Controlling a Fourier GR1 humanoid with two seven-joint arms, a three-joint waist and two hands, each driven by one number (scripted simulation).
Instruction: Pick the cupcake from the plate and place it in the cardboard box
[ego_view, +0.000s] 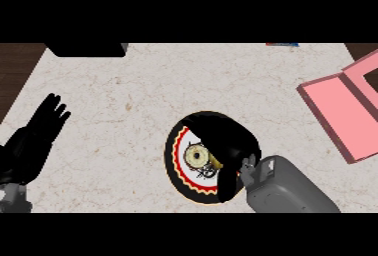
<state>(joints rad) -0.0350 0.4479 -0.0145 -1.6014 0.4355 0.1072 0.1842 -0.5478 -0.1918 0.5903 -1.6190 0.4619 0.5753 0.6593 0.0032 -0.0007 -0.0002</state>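
— Where was the cupcake (197, 156) at that moment?

— It sat on the plate (177, 172), a little left of the plate's middle. From above it showed as a pale yellow ring. The plate had a black rim with a red and yellow border, and it lay near the counter's (125, 110) front edge, about midway along it.

— And the right hand (235, 142)?

— It was over the plate. Its black fingers curled in an arc round the far and right sides of the cupcake and covered the plate's upper right part. The grey forearm (288, 190) came in from the front edge, just right of the plate.

— Had the cupcake left the plate?

— I could not tell any lift; it appeared inside the plate's rim, with the hand wrapped round it.

— What of the left hand (40, 131)?

— It rested by the counter's left edge, well apart from the plate. Its fingers were straight, pointed away toward the far edge, and held nothing.

— Where was the box?

— A pink box (341, 117) lay at the right edge, tilted against the edge line and partly cut off by the view. It stood apart from the plate, with bare counter between them.

— Anything else on the counter?

— A black block (87, 49) was at the far edge near the left corner, and a small blue item (283, 44) showed at the far edge toward the right.
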